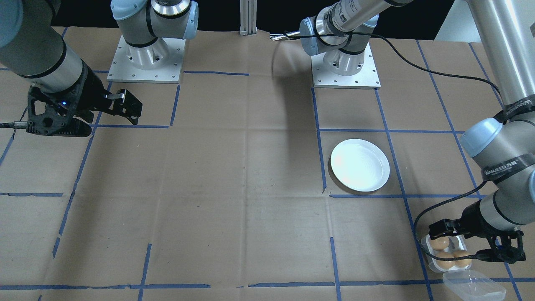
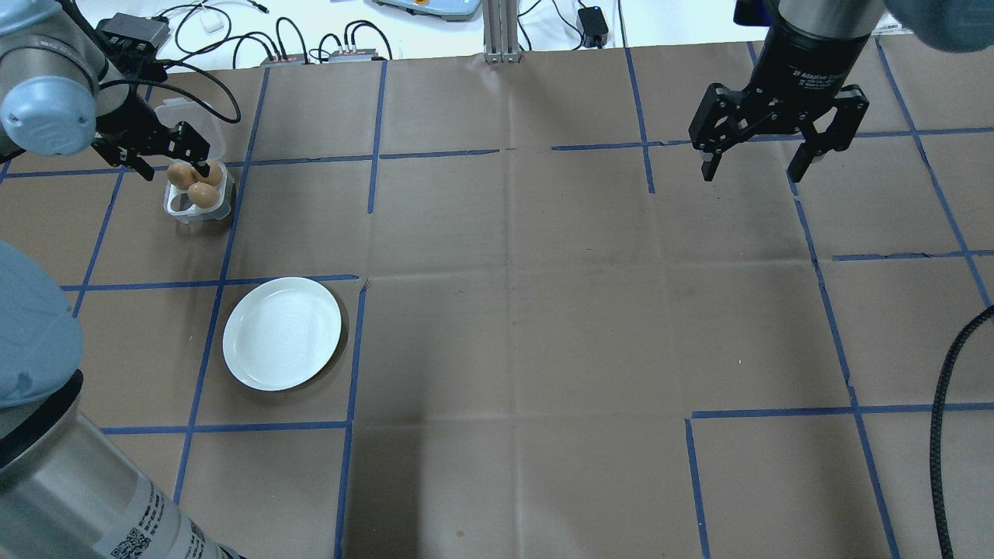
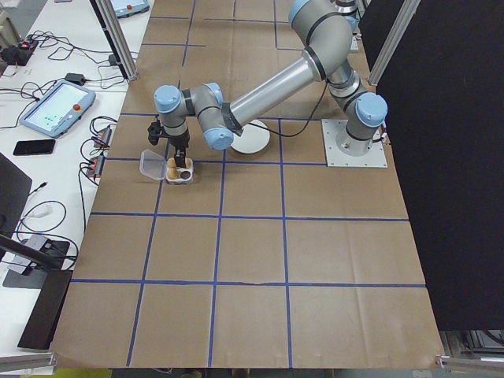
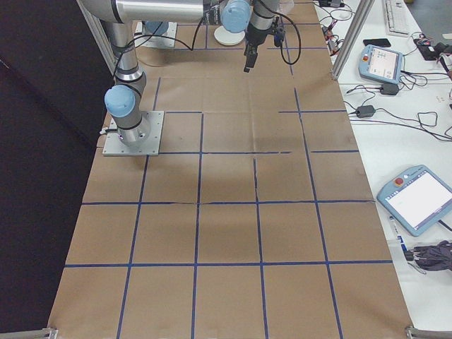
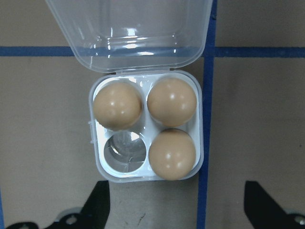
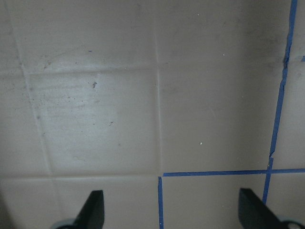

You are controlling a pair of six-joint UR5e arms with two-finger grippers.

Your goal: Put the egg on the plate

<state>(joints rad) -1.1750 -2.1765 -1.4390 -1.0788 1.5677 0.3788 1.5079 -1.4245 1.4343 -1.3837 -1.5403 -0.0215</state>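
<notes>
Three brown eggs sit in a small clear tray point(image 5: 195, 119): egg point(image 5: 117, 105), egg point(image 5: 171, 101) and egg point(image 5: 172, 153). The fourth hollow point(image 5: 125, 151) is empty. My left gripper point(image 5: 176, 193) hangs open just above the tray, its fingers point(image 5: 97, 205) on either side and touching no egg. The overhead view shows the same left gripper point(image 2: 175, 159) over the tray point(image 2: 180, 208). The round white plate point(image 2: 282, 333) lies bare on the table, nearer the robot than the tray; it also shows from the front point(image 1: 360, 165). My right gripper point(image 2: 753, 172) hovers open and empty, far across the table.
The tray's clear lid point(image 1: 472, 286) is folded open flat on the table beside the tray. Brown paper with blue tape lines point(image 2: 357, 349) covers the table. Both arm bases point(image 1: 144, 62) stand at the robot's edge. Cables and tablets lie beyond the far edge point(image 3: 55, 110).
</notes>
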